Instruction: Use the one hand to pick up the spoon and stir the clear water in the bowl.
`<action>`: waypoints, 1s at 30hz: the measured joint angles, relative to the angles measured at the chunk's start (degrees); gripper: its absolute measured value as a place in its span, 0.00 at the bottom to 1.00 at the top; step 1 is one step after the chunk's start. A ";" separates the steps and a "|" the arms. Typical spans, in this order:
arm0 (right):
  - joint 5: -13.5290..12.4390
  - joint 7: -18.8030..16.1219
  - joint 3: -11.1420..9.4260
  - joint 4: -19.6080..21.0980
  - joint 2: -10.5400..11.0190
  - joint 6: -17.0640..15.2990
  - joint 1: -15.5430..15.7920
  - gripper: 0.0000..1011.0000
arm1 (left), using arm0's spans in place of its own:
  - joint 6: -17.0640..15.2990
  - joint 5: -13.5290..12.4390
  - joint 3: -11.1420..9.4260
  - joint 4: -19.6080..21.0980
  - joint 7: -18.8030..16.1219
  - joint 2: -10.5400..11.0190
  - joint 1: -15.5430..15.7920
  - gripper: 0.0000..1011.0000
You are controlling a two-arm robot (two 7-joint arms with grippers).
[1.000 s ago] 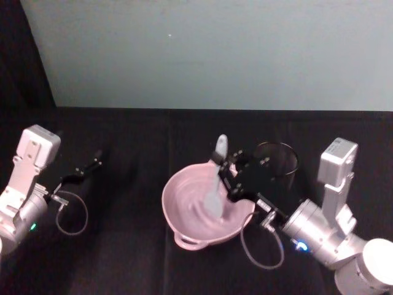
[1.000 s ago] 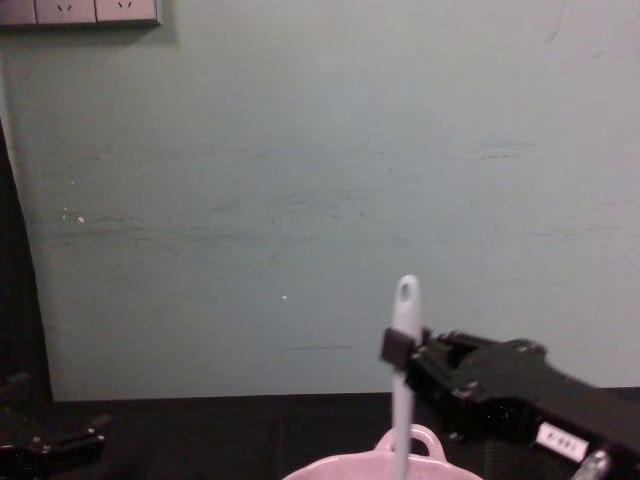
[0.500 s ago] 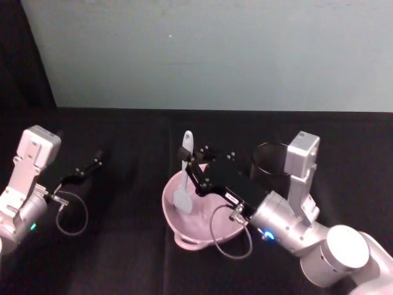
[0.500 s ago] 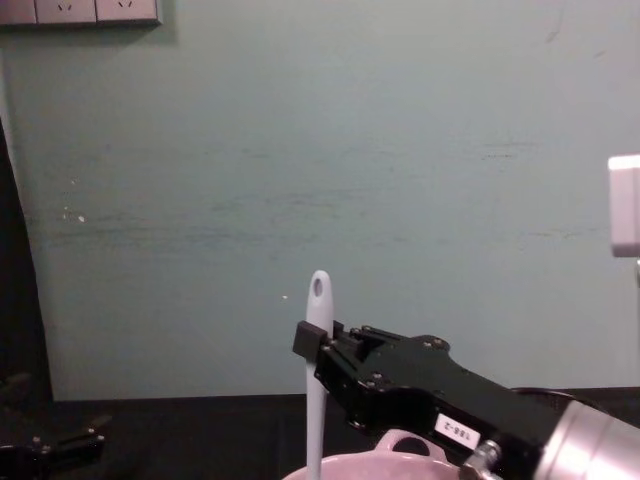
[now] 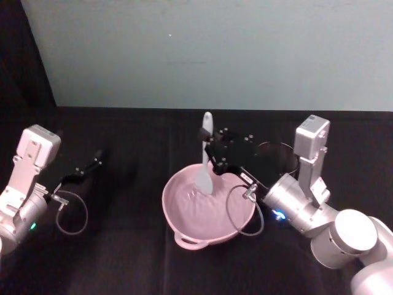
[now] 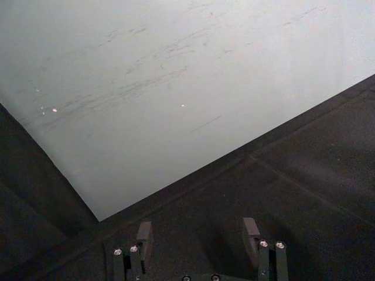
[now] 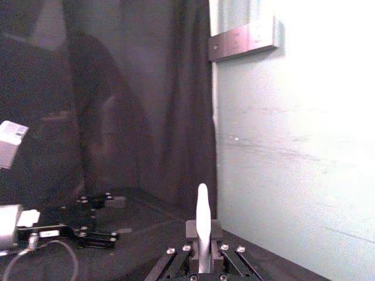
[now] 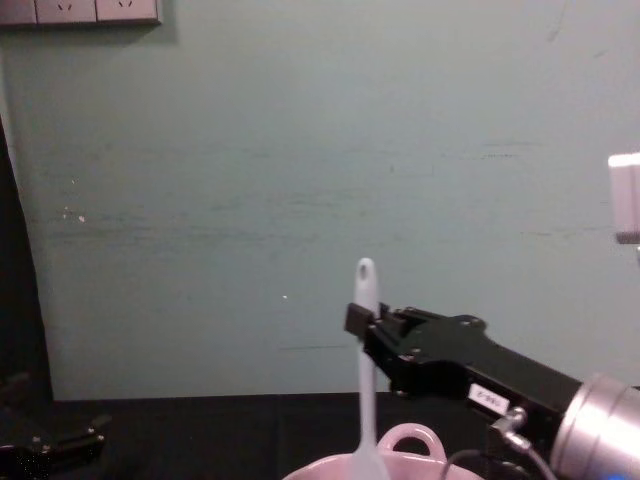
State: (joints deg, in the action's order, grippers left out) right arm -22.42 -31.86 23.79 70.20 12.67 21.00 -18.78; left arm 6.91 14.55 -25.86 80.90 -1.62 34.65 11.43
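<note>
The pink bowl sits mid-table on the black cloth. The right claw reaches in from the right above the bowl's far rim, clamped on the handle of the white spoon. The spoon stands upright, head down inside the bowl. The left claw rests far left, fingers spread wide.

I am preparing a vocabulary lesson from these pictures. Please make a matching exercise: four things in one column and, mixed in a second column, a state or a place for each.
Things:
1. spoon
2. bowl
3. left gripper
4. mesh cup

States or places:
A. open, holding nothing
B. pale pink, under the spoon's head
C. upright, clamped in the right gripper
D. black, beyond the bowl on the robot's right

Pairs: 1-C, 2-B, 3-A, 4-D.
</note>
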 joint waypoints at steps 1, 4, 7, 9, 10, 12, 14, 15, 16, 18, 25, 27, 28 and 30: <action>0.11 0.22 -0.25 0.21 0.16 0.07 0.20 0.12 | 0.00 0.00 0.00 0.00 0.00 0.00 0.00 0.99; 0.30 1.05 -1.36 1.38 1.04 0.19 1.29 0.12 | 0.00 0.00 0.00 0.00 0.00 0.00 0.00 0.99; 0.48 1.76 -2.43 3.02 2.04 0.05 2.71 0.12 | 0.00 0.00 0.00 0.00 0.00 0.00 0.00 0.99; 0.59 2.03 -2.83 3.83 2.50 -0.24 3.42 0.12 | 0.00 0.00 0.00 0.00 0.00 0.00 0.00 0.99; 0.61 2.17 -3.15 4.79 2.96 -0.60 4.17 0.12 | 0.00 0.00 0.00 0.00 0.00 0.00 0.00 0.99; 0.54 2.33 -3.56 6.30 3.51 -1.17 5.32 0.12 | 0.00 0.00 0.00 0.00 0.00 0.00 0.00 0.99; 0.37 2.32 -3.73 7.41 3.83 -1.51 6.15 0.12 | 0.00 0.00 0.00 0.00 0.00 0.00 0.00 0.99; 0.18 2.29 -3.82 8.45 4.15 -1.95 6.88 0.12 | 0.00 0.00 0.00 0.00 0.00 0.00 0.00 0.99; 0.06 2.26 -3.81 8.97 4.29 -2.26 7.26 0.12 | 0.00 0.00 0.00 0.00 0.00 0.00 0.00 0.99; -0.28 1.91 -3.63 10.10 4.59 -2.99 8.07 0.12 | 0.00 0.00 0.00 0.00 0.00 0.00 0.00 0.99; -1.94 -0.04 -1.98 11.07 4.14 -3.70 9.25 0.12 | 0.00 0.00 0.00 0.00 0.00 0.00 0.00 0.99; -2.49 -0.87 -1.24 10.86 3.60 -3.62 9.15 0.12 | 0.00 0.00 0.00 0.00 0.00 0.00 0.00 0.99; -2.84 -1.41 -0.71 10.49 3.13 -3.47 8.81 0.12 | 0.00 0.00 0.00 0.00 0.00 0.00 0.00 0.99; -3.11 -1.91 -0.12 9.98 2.61 -3.18 8.25 0.12 | 0.00 0.00 0.00 0.00 0.00 0.00 0.00 0.99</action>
State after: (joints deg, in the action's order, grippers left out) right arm -25.53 -33.77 23.67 80.18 15.28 17.83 -10.54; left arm 6.91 14.55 -25.86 80.90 -1.62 34.65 11.43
